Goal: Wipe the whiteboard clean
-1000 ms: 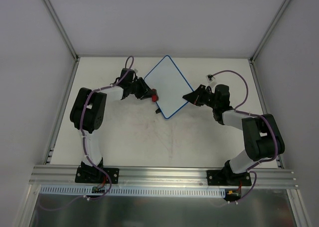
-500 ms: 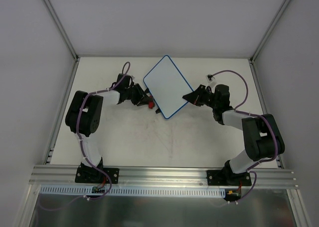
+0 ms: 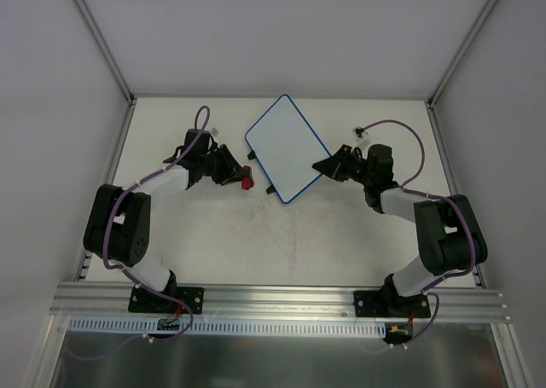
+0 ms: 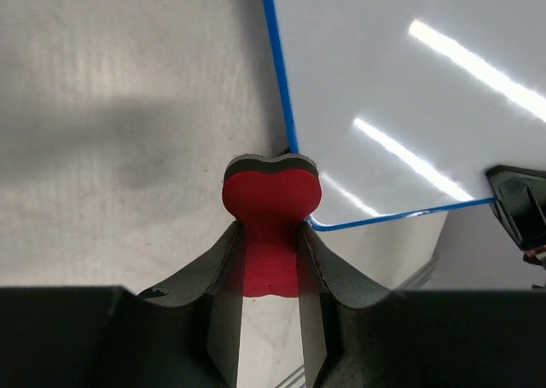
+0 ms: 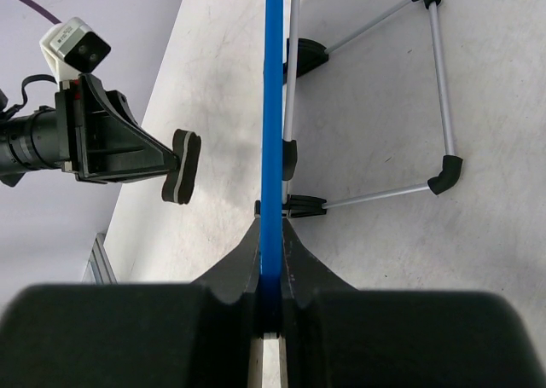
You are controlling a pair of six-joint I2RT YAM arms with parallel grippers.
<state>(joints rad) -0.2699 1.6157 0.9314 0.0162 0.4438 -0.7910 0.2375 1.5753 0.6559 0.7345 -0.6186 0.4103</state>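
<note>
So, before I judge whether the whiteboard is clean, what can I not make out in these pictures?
Right wrist view: the whiteboard shows edge-on, so its writing face is hidden.
Left wrist view: the frame edge cuts off most of it, and glare streaks cover part.
Top view: it is too small to show faint marks.
Left wrist view: the left gripper hides the lower half of the eraser.

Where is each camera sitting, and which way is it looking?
Top: above and behind, looking down at the table; left arm and right arm show.
Left wrist: on that wrist, facing the board corner; its jaws pinch the eraser.
Right wrist: looks along the board's blue edge, which its jaws clamp.
Both wrist views share the board and eraser.
</note>
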